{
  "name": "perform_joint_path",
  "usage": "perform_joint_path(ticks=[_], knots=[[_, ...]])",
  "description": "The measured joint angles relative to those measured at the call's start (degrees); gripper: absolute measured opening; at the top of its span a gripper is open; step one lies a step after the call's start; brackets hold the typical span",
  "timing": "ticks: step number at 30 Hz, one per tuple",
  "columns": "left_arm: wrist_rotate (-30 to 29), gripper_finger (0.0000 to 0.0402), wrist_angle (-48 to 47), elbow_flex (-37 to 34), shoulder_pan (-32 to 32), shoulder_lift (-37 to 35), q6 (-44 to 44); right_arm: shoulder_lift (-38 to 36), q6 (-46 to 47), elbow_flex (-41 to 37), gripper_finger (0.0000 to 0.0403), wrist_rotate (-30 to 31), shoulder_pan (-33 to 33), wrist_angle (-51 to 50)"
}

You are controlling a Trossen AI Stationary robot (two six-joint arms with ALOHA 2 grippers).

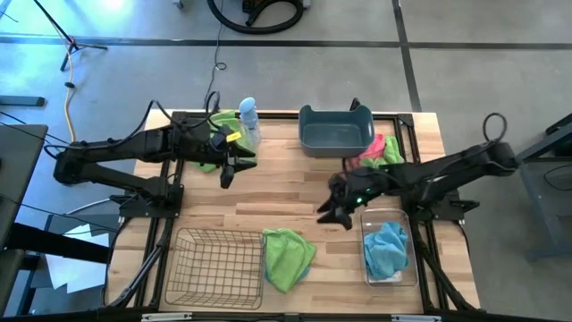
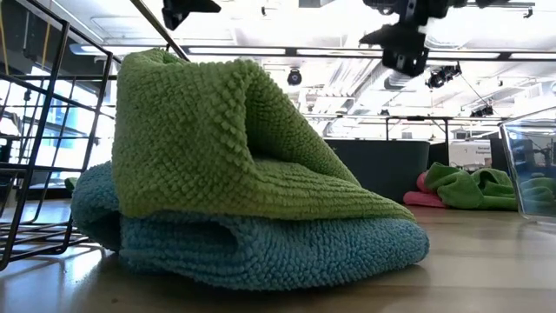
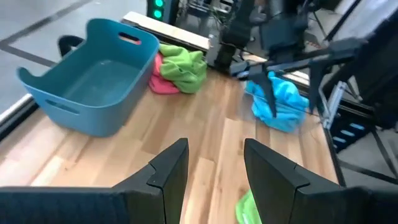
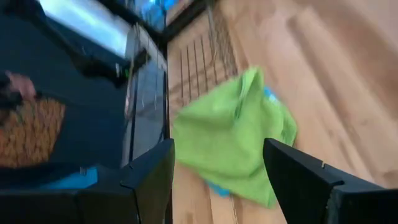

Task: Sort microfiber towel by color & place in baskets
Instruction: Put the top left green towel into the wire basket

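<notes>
Towels lie in four spots on the table. We count a green towel draped over a blue one at the near edge between the wire basket and the clear bin; a blue towel already inside that bin; a pink and green heap just right of the blue-grey tub at the far side; and a green towel at the far left beside a spray bottle.

Our right gripper hangs over bare wood right of centre, fingers spread and holding nothing. Our left gripper hangs near the far-left green towel, its fingers parted with nothing between them.

The relation we judge the next move turns on is this: the green-over-blue pile lies on the near side of the right gripper and a little to its left, and the right wrist view shows it straight ahead between the spread fingers. The right arm is clearly the nearer one. The pile's long side runs roughly near to far, with the green layer on top, so a grasp from above would probably meet green first. The wire basket stands just left of it, touching or almost so.
</notes>
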Motion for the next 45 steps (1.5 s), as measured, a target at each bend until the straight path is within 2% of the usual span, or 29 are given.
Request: perform_joint_path(ticks=[7,12,18,22,24,30,34,37,40,45], knots=[[-0.22,0.0142,1.00,-0.01,-3.82,0.00,-1.10,6.04,-6.53,5.66,0.0241,-1.22,0.67,0.59],[-4.37,0.0142,8.44,-3.02,-7.59,-1.88,-1.44,4.77,-13.33,10.98,0.0241,5.81,-0.38,0.85],[-12.26,0.0142,22.27,-13.58,-10.74,-8.20,-4.14,2.51,-19.80,13.87,0.0241,13.17,-1.95,0.77],[-17.71,0.0142,21.64,-17.84,-11.03,-12.19,-10.90,2.43,-19.68,13.95,0.0241,13.71,-3.21,0.28],[-19.75,0.0142,17.51,-17.97,-11.01,-13.00,-13.41,2.43,-19.68,13.95,0.0241,13.81,-3.44,-0.02],[-21.75,0.0142,10.09,-17.84,-10.50,-12.52,-15.80,2.43,-19.26,13.95,0.0241,14.44,-3.49,-0.50],[-29.93,0.0142,-9.11,-14.15,-4.85,-12.00,-27.79,2.43,-19.14,13.95,0.0241,14.81,-3.51,-0.53],[-28.24,0.0142,-24.51,-10.74,3.16,-11.19,-30.68,2.43,-19.14,13.95,0.0241,17.01,-3.51,-0.52],[-24.20,0.0142,-30.08,-9.49,12.35,-9.69,-26.61,2.43,-19.32,13.95,0.0241,18.50,-3.78,-0.55],[-16.21,0.0142,-30.95,-9.54,26.59,-4.06,-15.55,2.43,-19.00,13.95,0.0241,19.16,-5.24,-0.53]])
